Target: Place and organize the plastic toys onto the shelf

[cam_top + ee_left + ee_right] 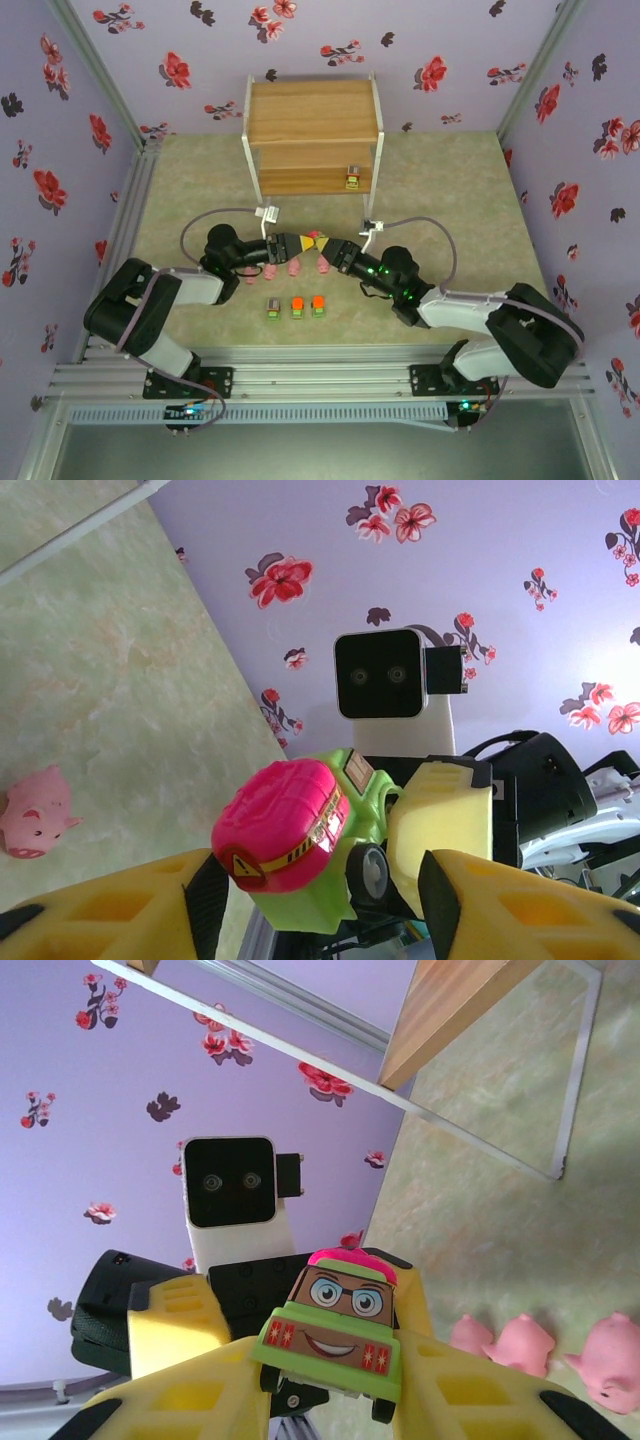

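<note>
Pink-topped green block (330,1345) aloft; three blocks (296,306) in a row near pink pigs (294,268); another block (352,179) on the shelf (312,110).

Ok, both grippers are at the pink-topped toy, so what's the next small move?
Probably close the left gripper fully on the pink-topped toy. The right gripper already grips it, while the left jaws flank it with a gap showing on one side.

Top: sat high behind the arm bases (188,382), tilted down toward the shelf (313,140); far off, whole table (470,250) in frame.
Left wrist: very near, faced the right wrist camera (378,675) across the toy (300,835).
Right wrist: very near, faced the left wrist camera (228,1182) across the same toy; shelf at upper right.
Shared: all three caught the toy; wrist views saw its opposite sides; top and right wrist both held the shelf.
</note>
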Available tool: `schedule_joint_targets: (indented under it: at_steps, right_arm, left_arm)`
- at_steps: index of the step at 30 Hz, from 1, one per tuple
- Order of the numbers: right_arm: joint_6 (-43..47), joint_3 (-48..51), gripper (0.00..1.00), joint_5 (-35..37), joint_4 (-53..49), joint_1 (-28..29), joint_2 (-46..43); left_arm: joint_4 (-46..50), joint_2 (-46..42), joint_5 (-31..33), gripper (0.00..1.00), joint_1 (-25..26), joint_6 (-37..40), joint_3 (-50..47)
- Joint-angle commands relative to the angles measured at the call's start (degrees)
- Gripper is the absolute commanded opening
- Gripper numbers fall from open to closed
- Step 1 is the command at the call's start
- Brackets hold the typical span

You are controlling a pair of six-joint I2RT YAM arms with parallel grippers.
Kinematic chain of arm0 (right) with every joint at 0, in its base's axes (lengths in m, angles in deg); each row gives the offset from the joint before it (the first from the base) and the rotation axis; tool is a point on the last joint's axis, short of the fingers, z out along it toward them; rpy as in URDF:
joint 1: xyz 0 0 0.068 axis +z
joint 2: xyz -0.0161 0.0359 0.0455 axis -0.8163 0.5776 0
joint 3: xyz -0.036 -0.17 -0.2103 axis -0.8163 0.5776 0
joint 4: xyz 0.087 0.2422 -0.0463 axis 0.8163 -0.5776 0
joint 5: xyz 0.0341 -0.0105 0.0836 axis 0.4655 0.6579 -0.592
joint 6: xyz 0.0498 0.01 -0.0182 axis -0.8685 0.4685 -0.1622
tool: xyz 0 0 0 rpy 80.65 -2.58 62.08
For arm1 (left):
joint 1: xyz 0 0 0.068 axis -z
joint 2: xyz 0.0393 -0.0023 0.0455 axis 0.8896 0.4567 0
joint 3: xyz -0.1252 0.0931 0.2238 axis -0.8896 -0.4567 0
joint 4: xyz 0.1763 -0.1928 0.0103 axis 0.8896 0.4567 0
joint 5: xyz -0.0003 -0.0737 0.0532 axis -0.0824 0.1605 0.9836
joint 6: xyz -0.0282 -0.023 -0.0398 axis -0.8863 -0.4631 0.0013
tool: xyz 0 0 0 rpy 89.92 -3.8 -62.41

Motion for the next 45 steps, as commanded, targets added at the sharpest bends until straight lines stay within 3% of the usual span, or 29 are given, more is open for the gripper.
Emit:
schedule_joint_targets:
  at_steps: [1, 12, 22, 24, 27, 32, 45]
  right_arm:
    - [-1.23, 0.52, 0.08, -1.58, 4.38, -0.33, 0.75]
    - [-2.22, 0.73, 0.08, -2.63, 6.12, -0.28, 1.74]
    - [-2.66, 0.60, 0.08, -2.82, 7.60, -0.24, 3.43]
    - [-3.08, 0.50, 0.08, -3.05, 8.43, -0.27, 4.17]
    - [-3.64, 0.49, 0.08, -3.25, 10.15, -0.23, 5.29]
    - [-3.97, 0.36, 0.08, -3.24, 11.15, -0.27, 5.93]
    - [-4.10, 1.20, 0.10, -3.30, 10.40, -0.32, 5.09]
  left_arm:
    - [-1.85, -1.37, -1.22, 0.53, -0.64, -0.15, 0.68]
    - [-1.87, -1.67, -1.17, 0.50, -1.23, -0.16, 0.50]
    - [-1.84, -1.32, -1.22, 0.40, -1.23, -0.41, 0.61]
    - [-1.86, -1.31, -1.26, 0.40, -1.25, -0.49, 0.63]
    - [-1.82, -1.11, -1.26, 0.48, -1.25, -0.58, 0.71]
    - [-1.85, -0.89, -1.35, 0.49, -1.26, -0.69, 0.72]
    - [-1.84, -1.17, -1.41, 0.32, -1.26, -0.15, 0.72]
